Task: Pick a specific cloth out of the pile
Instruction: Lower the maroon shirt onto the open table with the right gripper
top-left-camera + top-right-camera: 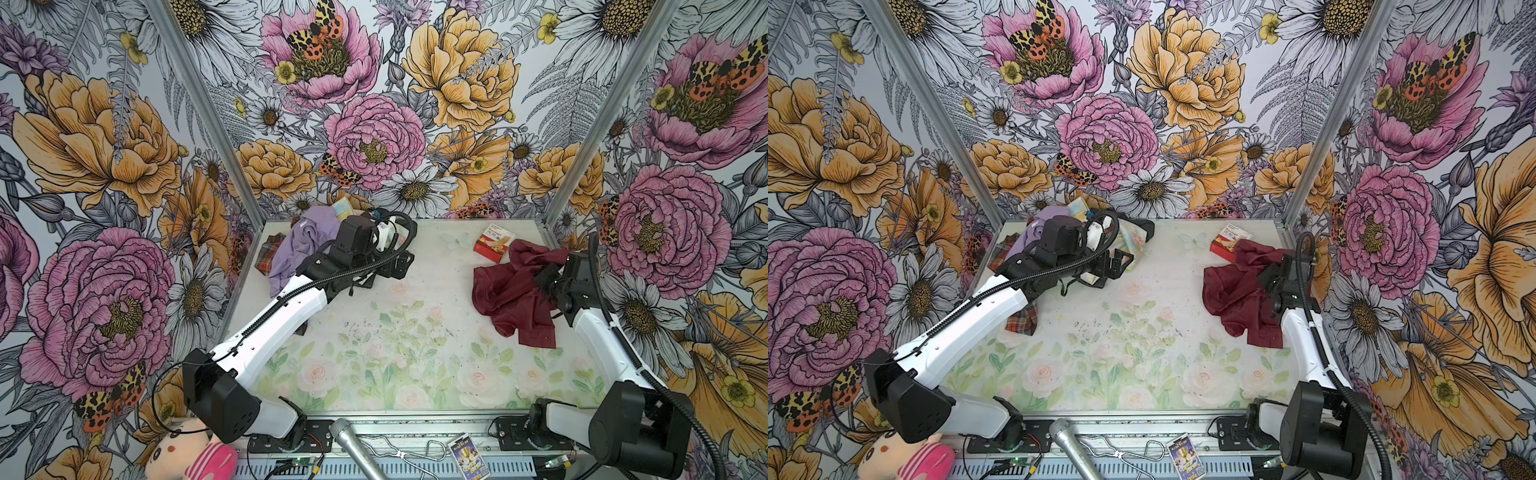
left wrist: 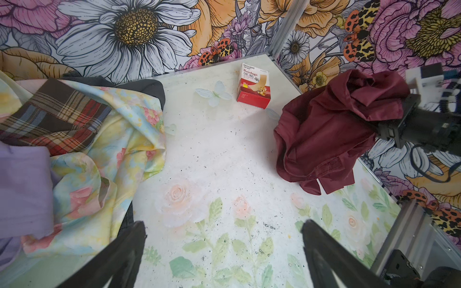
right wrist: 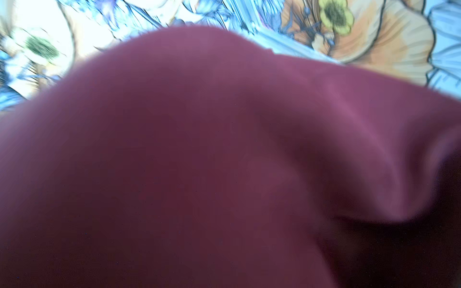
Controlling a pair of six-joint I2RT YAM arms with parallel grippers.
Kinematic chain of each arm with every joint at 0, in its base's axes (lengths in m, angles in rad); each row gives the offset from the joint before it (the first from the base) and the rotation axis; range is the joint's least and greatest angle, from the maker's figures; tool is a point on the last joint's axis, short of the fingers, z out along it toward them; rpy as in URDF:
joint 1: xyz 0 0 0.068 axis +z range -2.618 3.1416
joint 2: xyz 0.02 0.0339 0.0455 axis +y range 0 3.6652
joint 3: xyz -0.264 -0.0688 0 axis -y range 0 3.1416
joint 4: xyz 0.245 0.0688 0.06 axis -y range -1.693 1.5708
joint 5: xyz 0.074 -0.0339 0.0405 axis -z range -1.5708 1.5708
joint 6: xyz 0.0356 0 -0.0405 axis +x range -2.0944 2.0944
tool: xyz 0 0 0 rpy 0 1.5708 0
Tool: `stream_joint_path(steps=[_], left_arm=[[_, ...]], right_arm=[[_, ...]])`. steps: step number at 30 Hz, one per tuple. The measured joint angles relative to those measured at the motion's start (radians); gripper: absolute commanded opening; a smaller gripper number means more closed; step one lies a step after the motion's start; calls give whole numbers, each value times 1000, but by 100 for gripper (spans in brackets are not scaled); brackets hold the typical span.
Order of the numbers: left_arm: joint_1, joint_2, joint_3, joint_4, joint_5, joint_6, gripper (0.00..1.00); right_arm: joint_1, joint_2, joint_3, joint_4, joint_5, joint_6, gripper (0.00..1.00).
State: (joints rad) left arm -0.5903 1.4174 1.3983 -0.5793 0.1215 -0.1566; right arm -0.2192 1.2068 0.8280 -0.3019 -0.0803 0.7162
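**Large, thin dark maroon cloth [image 1: 511, 299] at the right of the bench [image 1: 395, 332], apart from the pile of lavender, red-brown plaid, pastel floral and black cloths [image 1: 299, 245]**

In both top views the dark maroon cloth [image 1: 1233, 291] lies crumpled on the right side of the pale, flower-printed bench. Its far edge is just beside a small red cardboard bandage box [image 1: 492, 245]. The pile sits in the far left corner, well apart from it.

The right jaws are hidden among the cloth's upper folds. They are pressed together, pinching fabric that rises to a peak there [image 2: 369, 84]. The right wrist view shows little but blurred maroon fabric [image 3: 199, 162].

The left jaws are spread wide over bare bench just beside the pile's pastel floral cloth [image 2: 99, 154]. Their dark fingers [image 2: 119, 254] hold nothing.
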Motion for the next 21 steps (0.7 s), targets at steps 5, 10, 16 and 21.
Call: stream_joint_path(steps=[5, 10, 16, 21], left_arm=[[4, 0, 0, 0, 0, 0, 99], [4, 0, 0, 0, 0, 0, 99], [4, 0, 0, 0, 0, 0, 99], [7, 0, 0, 0, 0, 0, 99]], right_arm=[[29, 8, -44, -34, 5, -12, 0], [63, 86, -62, -51, -2, -31, 0], [77, 192, -55, -104, -19, -73, 0], [79, 286, -21, -150, -30, -112, 0]])
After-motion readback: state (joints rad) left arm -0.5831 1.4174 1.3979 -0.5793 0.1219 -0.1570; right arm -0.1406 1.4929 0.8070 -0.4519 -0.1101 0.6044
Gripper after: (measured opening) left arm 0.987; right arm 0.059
